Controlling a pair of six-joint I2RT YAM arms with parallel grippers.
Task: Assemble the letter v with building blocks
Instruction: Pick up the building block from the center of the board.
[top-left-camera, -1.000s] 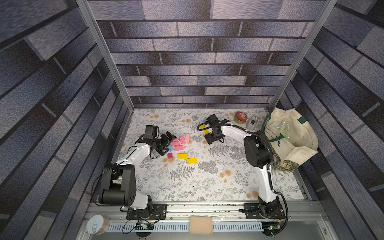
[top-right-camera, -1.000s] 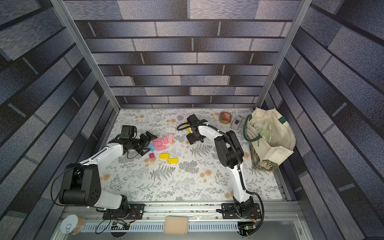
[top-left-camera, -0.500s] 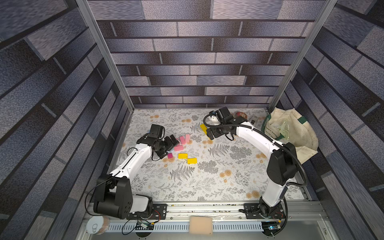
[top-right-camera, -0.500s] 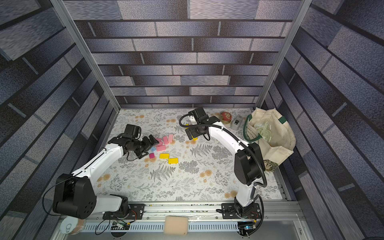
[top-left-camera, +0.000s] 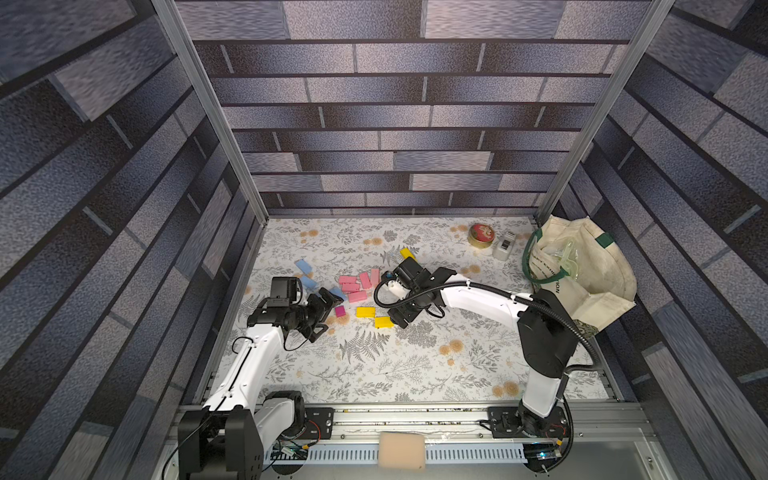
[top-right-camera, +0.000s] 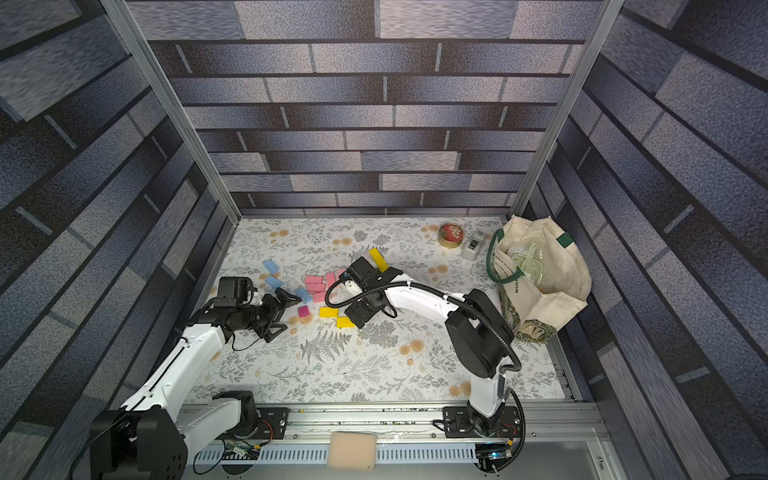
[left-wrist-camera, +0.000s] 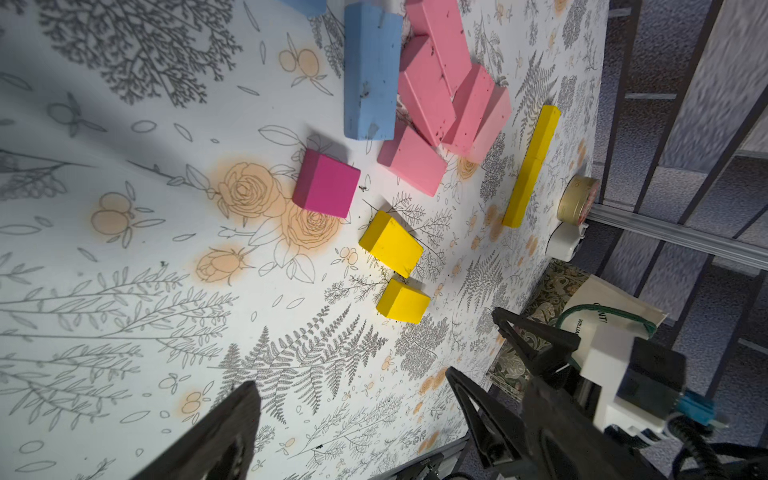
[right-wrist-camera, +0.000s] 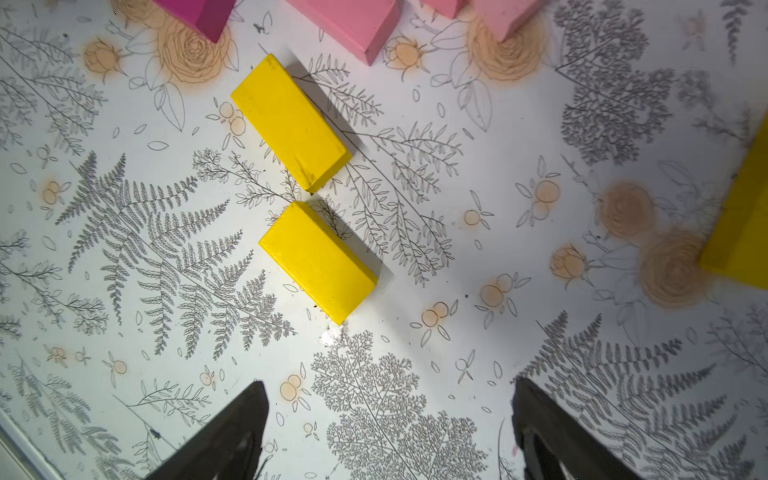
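I judge the job partly done: no V stands on the floral-print counter (top-left-camera: 415, 365) yet. The building blocks lie scattered left of centre in both top views. There is a cluster of light pink rectangular bricks (top-left-camera: 357, 284), with light blue rectangular bricks (top-left-camera: 308, 281) to its left and a small magenta cube (top-left-camera: 340, 311) below it. Two short yellow bricks (top-left-camera: 365, 311) sit lower right of the cube. They form a slanted line that might serve as one stroke, but so far only the long yellow bar of bricks is laid as a stroke.

My left gripper (top-left-camera: 328, 314) is spread wide and empty, just left of the cube. My right gripper (right-wrist-camera: 388, 415) is also spread with nothing between its fingers, facing the yellow pair.

The top views give me the layout, but the right arm partly hides the long yellow bar (left-wrist-camera: 530, 166) at the upper edge of the scatter. The left wrist view shows its whole length, and shows the pink bricks crowded against one another. The right wrist view shows the yellow pair corner to corner, though I cannot tell whether they touch.
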